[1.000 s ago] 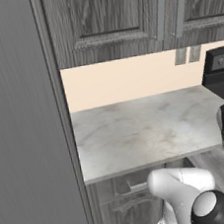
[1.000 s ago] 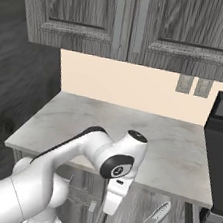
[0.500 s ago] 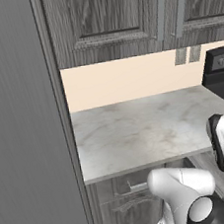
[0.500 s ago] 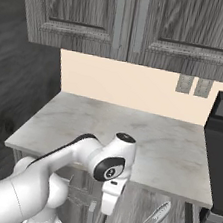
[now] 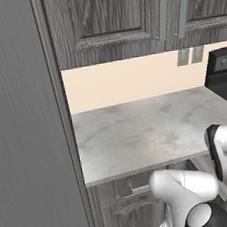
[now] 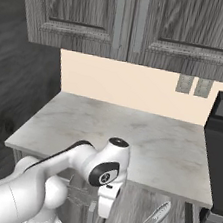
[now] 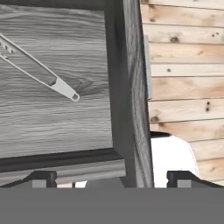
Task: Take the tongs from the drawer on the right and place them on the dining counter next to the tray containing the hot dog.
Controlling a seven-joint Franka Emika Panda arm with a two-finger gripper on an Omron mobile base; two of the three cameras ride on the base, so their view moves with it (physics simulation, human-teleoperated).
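Note:
The drawer (image 6: 134,208) under the wall worktop stands pulled out. Inside it lie the tongs (image 6: 150,222), slim and silvery, slanting on the dark wood-grain bottom. In the hand view the tongs (image 7: 41,70) lie at the upper left of the drawer floor, and the drawer front (image 7: 135,109) with its bar handle (image 7: 148,65) runs down the middle. My gripper (image 7: 113,178) is open and holds nothing, hovering over the drawer's front corner. From the right base view the gripper (image 6: 103,214) points down, to the left of the tongs. The dining counter and the tray with the hot dog are out of view.
A marbled wall-side worktop (image 6: 130,136) lies above the drawer, with dark upper cabinets (image 6: 127,20) over it. A black stove (image 6: 222,145) stands at the right. A tall dark panel (image 5: 21,122) closes off the left. Plank floor (image 7: 188,65) lies beyond the drawer front.
The arm has swung a little to the left and its hand has sunk slightly toward the drawer. The gripper stayed open; the tongs have not moved.

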